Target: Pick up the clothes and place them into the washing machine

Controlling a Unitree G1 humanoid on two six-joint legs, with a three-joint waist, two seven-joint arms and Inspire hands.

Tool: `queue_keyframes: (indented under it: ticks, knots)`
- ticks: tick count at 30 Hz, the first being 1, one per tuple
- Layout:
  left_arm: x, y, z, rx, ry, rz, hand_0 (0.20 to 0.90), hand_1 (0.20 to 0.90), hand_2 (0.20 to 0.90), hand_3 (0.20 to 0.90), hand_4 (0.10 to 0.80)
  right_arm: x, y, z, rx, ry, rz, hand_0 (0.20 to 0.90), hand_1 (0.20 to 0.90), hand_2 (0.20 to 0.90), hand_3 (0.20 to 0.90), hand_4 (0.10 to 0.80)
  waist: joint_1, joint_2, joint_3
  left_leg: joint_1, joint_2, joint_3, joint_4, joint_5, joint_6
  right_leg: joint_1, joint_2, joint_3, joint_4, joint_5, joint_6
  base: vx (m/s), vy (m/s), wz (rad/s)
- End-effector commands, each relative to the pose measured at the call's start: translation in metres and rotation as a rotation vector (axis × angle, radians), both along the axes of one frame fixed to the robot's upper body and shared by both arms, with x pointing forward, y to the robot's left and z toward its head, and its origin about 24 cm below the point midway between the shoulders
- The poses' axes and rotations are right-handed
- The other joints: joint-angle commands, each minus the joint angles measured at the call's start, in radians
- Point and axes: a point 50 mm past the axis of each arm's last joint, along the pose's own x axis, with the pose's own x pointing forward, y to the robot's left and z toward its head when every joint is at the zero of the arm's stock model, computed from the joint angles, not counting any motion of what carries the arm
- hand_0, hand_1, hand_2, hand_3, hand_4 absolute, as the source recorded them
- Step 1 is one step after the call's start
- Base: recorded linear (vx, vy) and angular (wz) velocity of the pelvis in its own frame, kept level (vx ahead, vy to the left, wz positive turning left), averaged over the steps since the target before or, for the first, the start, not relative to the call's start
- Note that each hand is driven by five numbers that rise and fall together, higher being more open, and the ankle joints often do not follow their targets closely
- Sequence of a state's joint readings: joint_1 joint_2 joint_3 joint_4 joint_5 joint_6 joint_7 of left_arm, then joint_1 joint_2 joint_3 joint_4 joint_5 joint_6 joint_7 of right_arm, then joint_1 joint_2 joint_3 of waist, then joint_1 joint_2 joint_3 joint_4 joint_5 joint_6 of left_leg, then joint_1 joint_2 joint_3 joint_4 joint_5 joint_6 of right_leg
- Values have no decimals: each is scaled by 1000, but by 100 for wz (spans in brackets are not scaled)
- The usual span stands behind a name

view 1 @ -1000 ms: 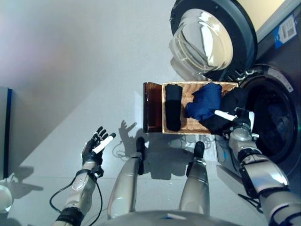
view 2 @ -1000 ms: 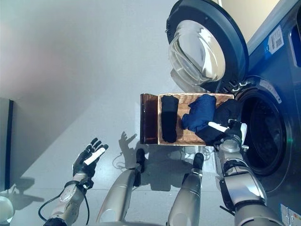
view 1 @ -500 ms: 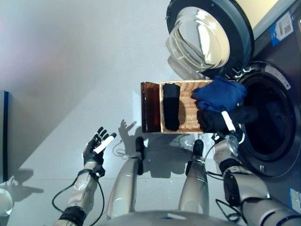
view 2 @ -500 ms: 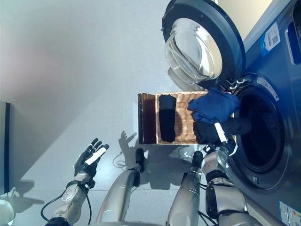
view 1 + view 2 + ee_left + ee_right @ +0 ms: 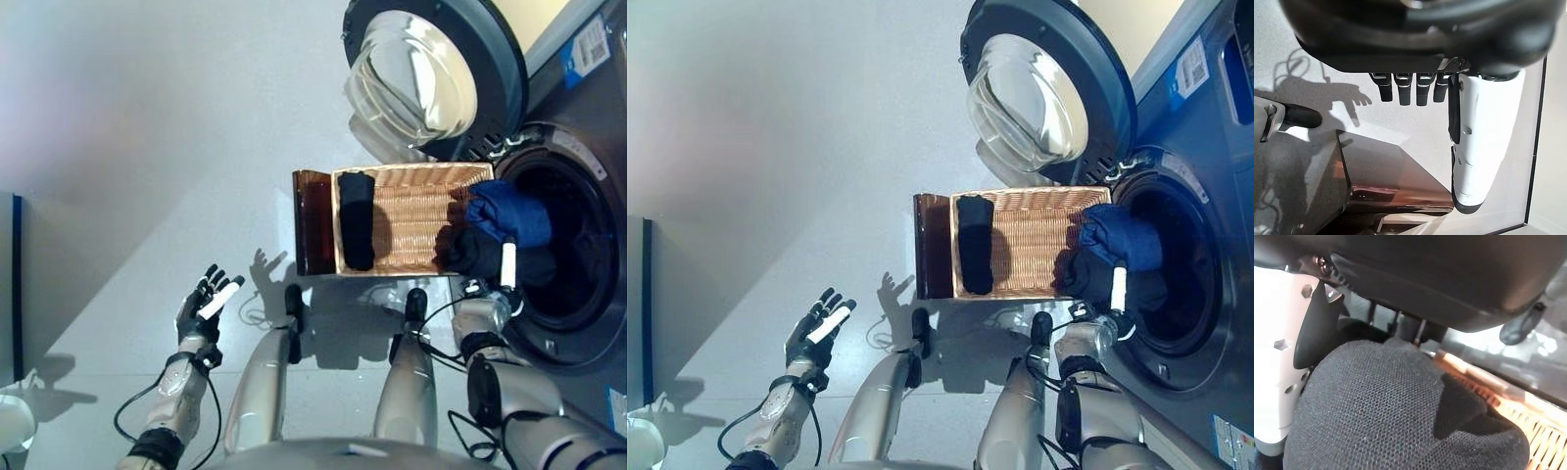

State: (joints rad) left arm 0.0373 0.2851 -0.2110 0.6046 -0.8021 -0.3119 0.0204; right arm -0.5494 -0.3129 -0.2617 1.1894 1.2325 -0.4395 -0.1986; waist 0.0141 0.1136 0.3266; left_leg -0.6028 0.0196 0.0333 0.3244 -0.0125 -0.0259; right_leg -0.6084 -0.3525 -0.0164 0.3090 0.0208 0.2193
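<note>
A shallow wicker basket (image 5: 416, 211) rests on a low dark brown box (image 5: 315, 223) beside the washing machine. A rolled black garment (image 5: 357, 221) lies at the basket's left end. My right hand (image 5: 506, 266) is shut on a black knit garment (image 5: 473, 253), with a blue garment (image 5: 509, 213) bunched on top of it, at the mouth of the drum (image 5: 573, 250). In the right wrist view the black cloth (image 5: 1400, 406) lies right against the palm. My left hand (image 5: 208, 304) is open and empty over the floor at the lower left.
The washer's round glass door (image 5: 431, 83) stands open beyond the basket. A dark panel (image 5: 15, 284) runs along the left edge, with a white object (image 5: 12, 421) near it. The brown box (image 5: 1386, 171) also shows in the left wrist view.
My right hand has carried the black and blue garments from the basket's right end across to the drum's mouth. The basket's right part now lies bare. The left hand has stayed put.
</note>
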Motion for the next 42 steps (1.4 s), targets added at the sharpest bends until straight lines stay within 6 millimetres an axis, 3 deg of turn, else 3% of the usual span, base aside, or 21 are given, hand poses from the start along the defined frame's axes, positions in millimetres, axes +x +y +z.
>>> queue_keyframes:
  ticks: [1, 6, 14, 27, 42]
  knots:
    - [-2, 20, 11, 48, -85, 58, 900, 900, 900, 900, 800, 9, -41, 58, -232, -177, -88, 200, 200, 200, 200, 300, -2, 8, -30, -12, 19, -25, 15, -18, -61, -12, 6, 5, 22, 64, -44, 0, 0, 0]
    - [-1, 21, 14, 54, -101, 53, 900, 900, 900, 900, 800, 13, -48, 76, -202, -280, -160, 200, 200, 200, 200, 300, -1, 15, -19, -56, 21, -25, 123, -60, -57, -63, 13, 28, 142, 12, -51, -25, 6, 0]
    - [-4, 23, 13, 53, -87, 60, 900, 900, 900, 900, 800, 9, -58, 84, -163, -339, -255, 200, 200, 200, 200, 300, -7, 21, -4, -141, 34, -32, 322, -148, -52, -147, 16, 60, 334, -82, -70, -3, 1, 1]
    - [-10, 29, 11, 86, -64, 56, 900, 900, 900, 900, 800, -2, -83, 109, -126, -444, -442, 200, 200, 200, 200, 300, 0, 51, -6, -175, 29, -14, 360, -170, -46, -210, 21, 94, 389, -104, -77, -6, 2, -2]
    - [-13, 26, 9, 93, -42, 16, 900, 900, 900, 900, 800, -28, -134, 181, -140, -624, -708, 200, 200, 200, 200, 300, -2, 94, -39, -190, 14, 5, 364, -182, -39, -246, 8, 122, 407, -109, -67, 4, 14, -2]
